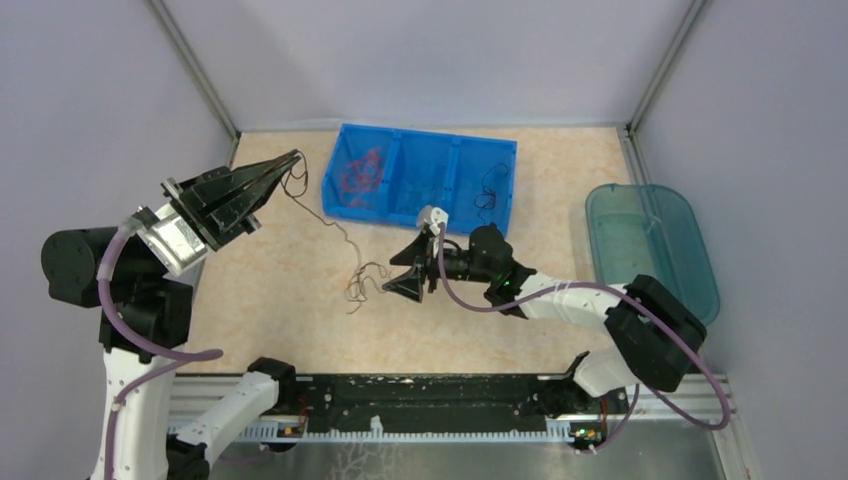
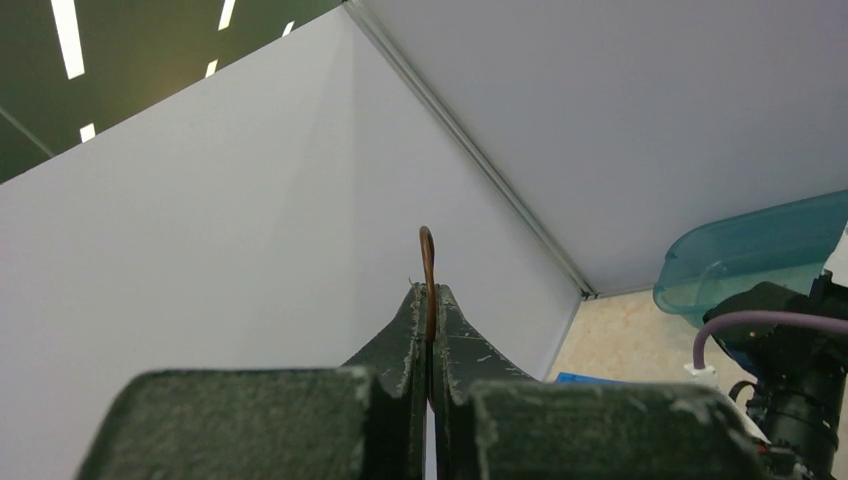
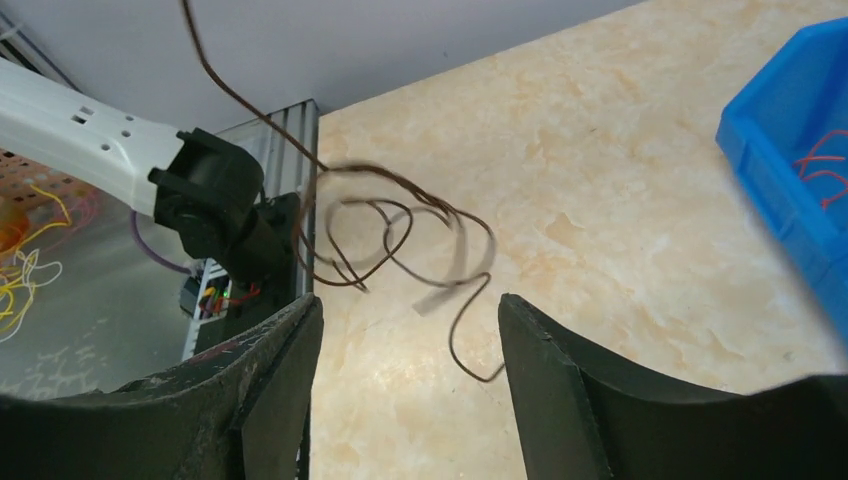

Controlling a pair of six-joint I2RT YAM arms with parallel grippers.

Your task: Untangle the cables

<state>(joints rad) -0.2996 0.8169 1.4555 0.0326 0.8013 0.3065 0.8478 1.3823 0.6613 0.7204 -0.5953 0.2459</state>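
Grey-walled cell, beige marbled tabletop (image 1: 270, 300). At far left the left gripper (image 1: 292, 162) is hovering high, fingers pinching one brown wire (image 1: 335, 228). Its curly tail is hanging above the tabletop just before the right gripper (image 1: 398, 275), fingers gaping wide. Some red wires (image 1: 358, 172) are lying in the left compartment of the blue bin (image 1: 500, 190). Risk: a hard tug is likely tightening the loops, or slipping the thin wire from the pinch.
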